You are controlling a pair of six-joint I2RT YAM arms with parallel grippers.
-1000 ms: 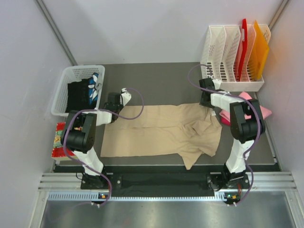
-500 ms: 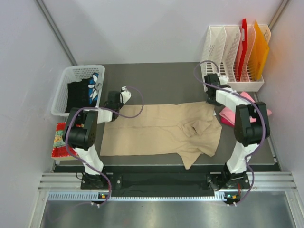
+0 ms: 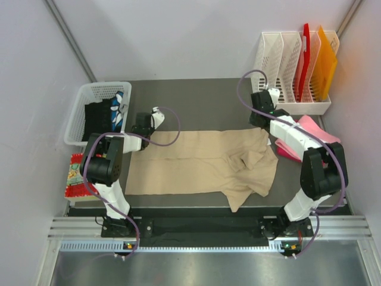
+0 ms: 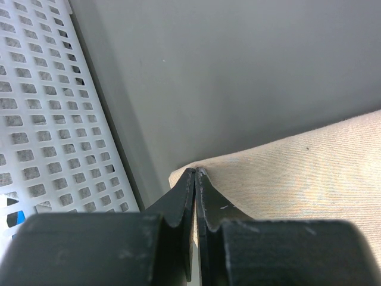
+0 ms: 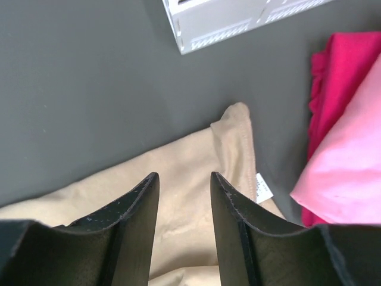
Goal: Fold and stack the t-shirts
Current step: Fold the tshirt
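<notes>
Only wristward: shirt in left tool

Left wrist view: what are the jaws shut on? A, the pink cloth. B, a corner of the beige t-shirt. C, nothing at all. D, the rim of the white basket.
B: the left arm's jaws are pressed together with the corner of the beige t-shirt pinched at their tips, just beside the white basket.
</notes>
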